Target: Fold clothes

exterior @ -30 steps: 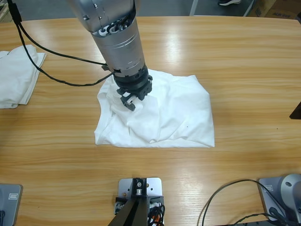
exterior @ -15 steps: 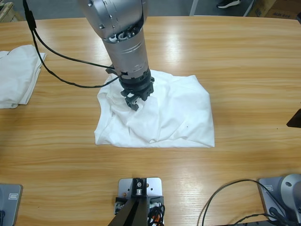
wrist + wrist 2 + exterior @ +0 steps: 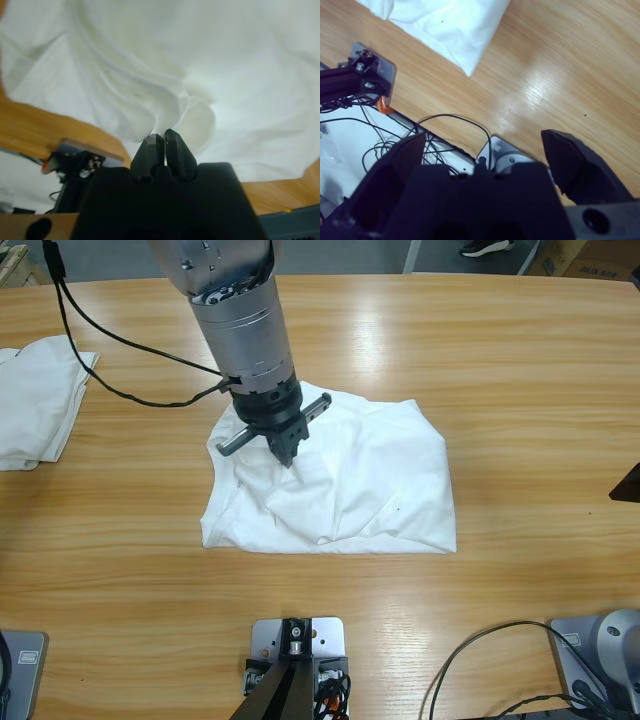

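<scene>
A crumpled white shirt (image 3: 370,480) lies in the middle of the wooden table (image 3: 520,370). My left gripper (image 3: 287,454) comes straight down from the top onto the shirt's left part and is shut on a raised fold of the shirt (image 3: 225,60). In the left wrist view the left gripper (image 3: 162,137) has both jaws pressed together with cloth pinched at the tips. My right gripper (image 3: 485,140) is open and holds nothing, hovering over bare table off the shirt's corner (image 3: 450,25). Only a black edge of the right gripper (image 3: 630,483) shows at the right edge of the high view.
A second white garment (image 3: 35,400) lies folded at the table's left edge. A black cable (image 3: 120,395) hangs from the left arm over the table between the two garments. Loose cables (image 3: 435,130) run off the table's near edge.
The left wrist has turned about its own axis over the same spot on the shirt, and the arm above it has leaned slightly left. The shirt has hardly shifted.
</scene>
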`<state>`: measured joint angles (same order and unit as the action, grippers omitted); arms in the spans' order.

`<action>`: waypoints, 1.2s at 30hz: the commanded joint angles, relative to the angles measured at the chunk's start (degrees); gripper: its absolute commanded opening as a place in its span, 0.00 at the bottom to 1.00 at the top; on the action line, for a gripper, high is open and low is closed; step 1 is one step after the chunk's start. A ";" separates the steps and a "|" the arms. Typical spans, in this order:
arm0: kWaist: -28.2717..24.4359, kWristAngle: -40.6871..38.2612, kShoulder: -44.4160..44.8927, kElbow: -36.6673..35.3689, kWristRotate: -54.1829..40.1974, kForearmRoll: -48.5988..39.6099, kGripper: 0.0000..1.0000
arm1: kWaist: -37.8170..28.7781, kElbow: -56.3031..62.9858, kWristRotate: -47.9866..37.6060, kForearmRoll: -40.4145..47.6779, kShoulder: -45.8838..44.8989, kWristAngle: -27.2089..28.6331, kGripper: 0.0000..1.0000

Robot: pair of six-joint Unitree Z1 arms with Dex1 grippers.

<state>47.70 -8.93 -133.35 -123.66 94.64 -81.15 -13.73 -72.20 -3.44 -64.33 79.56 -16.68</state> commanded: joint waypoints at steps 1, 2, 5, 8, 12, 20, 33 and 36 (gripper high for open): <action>-0.08 -0.58 -0.42 1.79 -3.66 -7.62 0.00 | 0.81 2.89 -2.17 1.59 -0.97 -1.33 0.94; -0.06 -0.39 0.72 3.36 -4.10 -7.83 0.00 | 0.81 3.21 -2.34 1.75 -1.00 -1.33 0.94; 0.36 -0.21 4.32 8.89 -5.05 -7.97 0.00 | 0.81 4.58 -2.78 2.72 -1.42 -1.90 0.94; 1.25 -0.06 7.40 15.64 -5.06 -8.50 0.00 | 0.81 5.47 -2.94 3.26 -1.63 -2.28 0.94; 0.46 1.93 11.07 20.83 -5.43 -8.52 0.00 | 0.81 7.25 -2.98 4.46 -1.77 -2.63 0.95; 0.43 3.30 11.69 27.25 -5.87 -8.52 0.00 | 0.81 9.94 -3.07 5.90 -1.95 -3.43 0.95; -3.16 4.69 13.04 22.71 -15.45 -1.71 0.56 | 0.81 12.24 -3.33 7.13 -2.67 -4.32 0.95; -9.03 3.99 13.32 15.52 -33.42 1.82 0.49 | 0.81 13.53 -3.66 8.04 -3.69 -4.32 0.95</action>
<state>47.32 -4.98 -121.82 -98.97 83.12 -85.76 -13.56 -62.13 -5.90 -57.74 78.33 -19.75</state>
